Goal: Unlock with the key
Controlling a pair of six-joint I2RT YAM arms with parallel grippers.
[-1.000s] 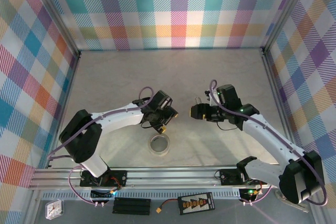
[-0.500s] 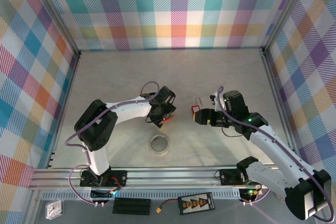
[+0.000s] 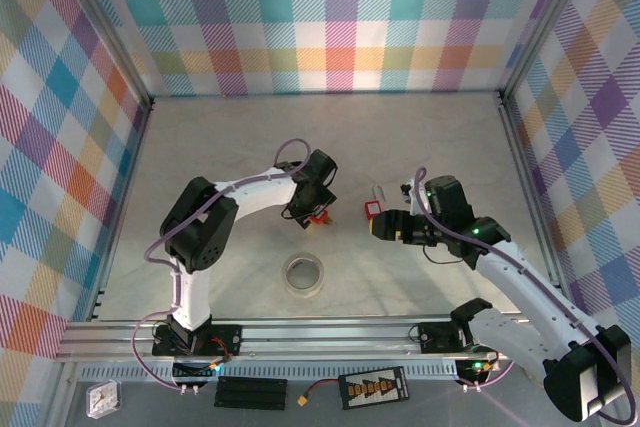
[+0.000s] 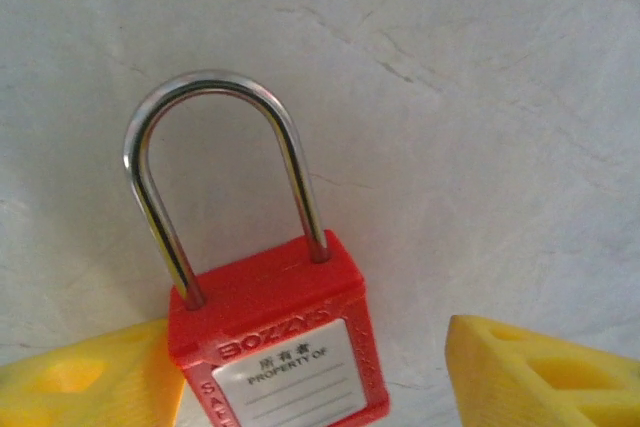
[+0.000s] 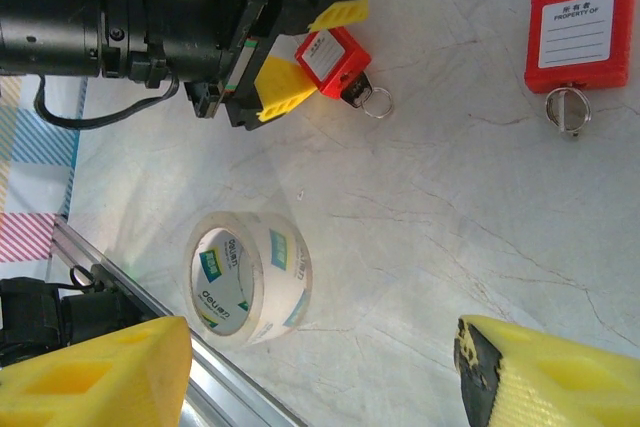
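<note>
Left jaws: the left gripper (image 4: pixel 310 342) is open, its yellow fingers (image 4: pixel 545 372) on either side of a red plastic padlock with a steel shackle (image 4: pixel 272 332). One finger lies against the edge of the lock body; the other stands clear of it, with bare table in the gap.
Padlock: it lies flat on the table near the middle, white label up and printed "PROPERTY OF". Both shackle legs enter the body.
Key: in the right wrist view a dark-headed key on a small steel ring (image 5: pixel 365 97) juts from the base end of that padlock, opposite the shackle. It touches the base, but I cannot tell how far it is seated.
Right jaws: the right gripper (image 5: pixel 325 347) is spread wide, with nothing but table surface between its yellow fingers (image 5: pixel 100 372).
Second lock: a second red padlock with a white label (image 5: pixel 580 32) lies flat with a ring at its base. In the top view it is just beside the right gripper's tip, between the two grippers and apart from the first lock.
Tape: a roll of clear packing tape (image 5: pixel 245 277) lies flat nearer the arm bases, apart from both locks.
Surface: a pale grey stone-patterned table (image 3: pixel 230 147).
Surround: pastel plaid walls (image 3: pixel 340 17) on three sides.
</note>
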